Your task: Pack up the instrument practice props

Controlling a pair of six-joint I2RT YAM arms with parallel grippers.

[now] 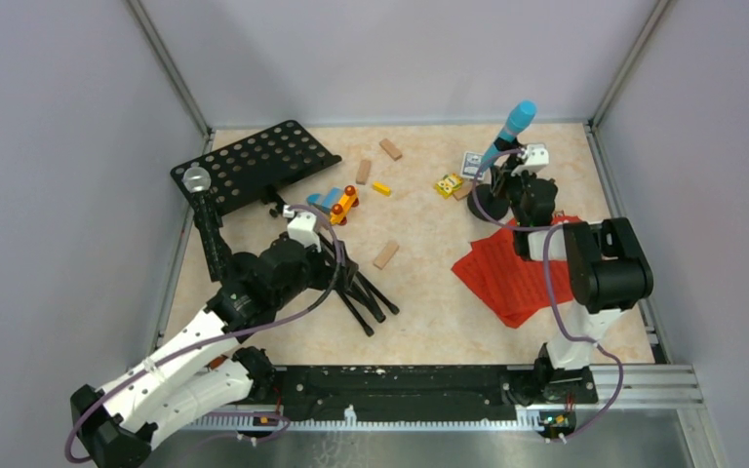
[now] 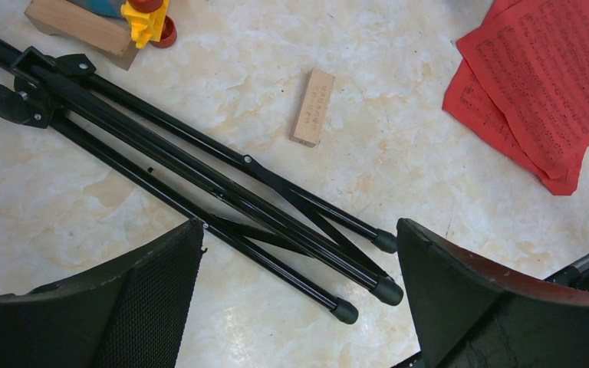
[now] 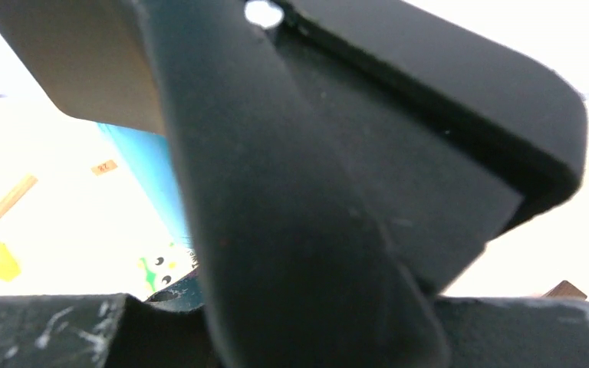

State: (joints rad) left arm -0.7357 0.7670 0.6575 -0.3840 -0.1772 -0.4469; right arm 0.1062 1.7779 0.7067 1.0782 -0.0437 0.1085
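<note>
Hovering over the tripod legs (image 2: 245, 159) — left gripper (image 2: 299, 230) spread wide; right gripper (image 1: 505, 180) at the blue microphone (image 1: 512, 127) — grip unclear

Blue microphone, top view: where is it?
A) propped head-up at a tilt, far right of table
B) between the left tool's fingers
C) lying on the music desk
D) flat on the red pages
A: the blue microphone leans head-up above a black round base, clear of the red pages.

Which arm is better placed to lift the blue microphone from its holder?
Right. The right gripper is at the blue microphone; the left gripper hangs open over the tripod legs, well apart from it.
</note>
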